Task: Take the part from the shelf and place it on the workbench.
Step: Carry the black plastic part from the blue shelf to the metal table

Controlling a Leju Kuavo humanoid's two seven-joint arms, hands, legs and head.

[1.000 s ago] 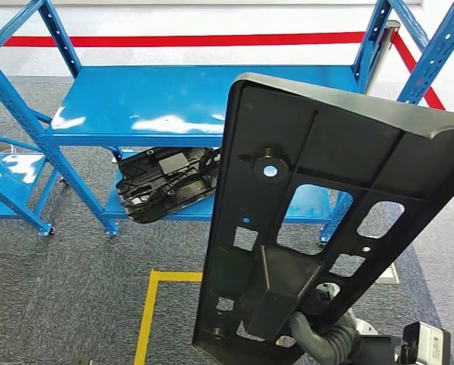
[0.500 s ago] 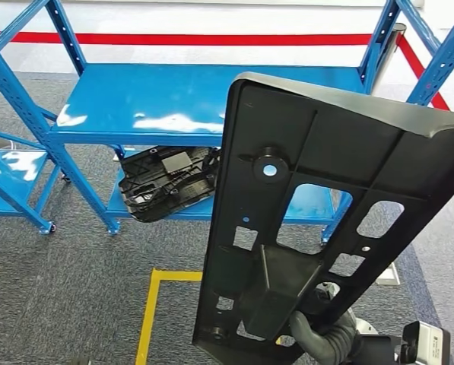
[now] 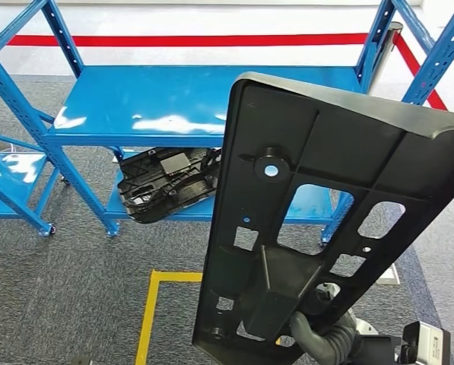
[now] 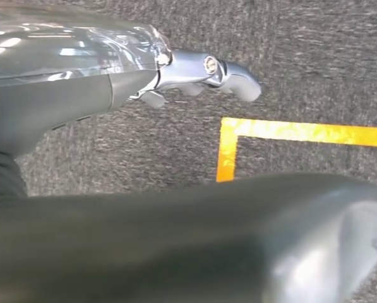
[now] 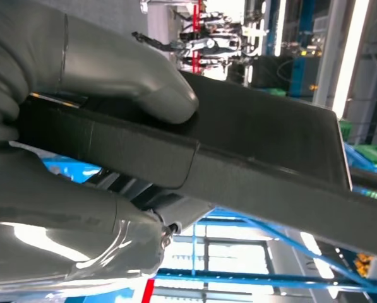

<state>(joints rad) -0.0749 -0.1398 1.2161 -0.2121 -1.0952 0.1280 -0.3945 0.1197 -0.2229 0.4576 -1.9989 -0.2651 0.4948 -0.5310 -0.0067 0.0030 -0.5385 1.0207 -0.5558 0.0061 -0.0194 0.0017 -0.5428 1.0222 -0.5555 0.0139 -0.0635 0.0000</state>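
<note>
The left hand (image 4: 210, 69) is hanging over grey carpet (image 4: 295, 63) beside a yellow floor line (image 4: 291, 131), holding nothing, with the fingers that show reaching straight out. Further along in the head view, a second black ribbed plastic panel (image 3: 166, 185) is lying on the lower level of the blue steel shelf (image 3: 178, 103). On the right, the right hand (image 3: 322, 338) is gripping the large flat black plastic part (image 3: 333, 152) by its lower edge, keeping it tilted up in front of the shelf, thumb pressing one face and fingers (image 5: 72, 221) the other.
</note>
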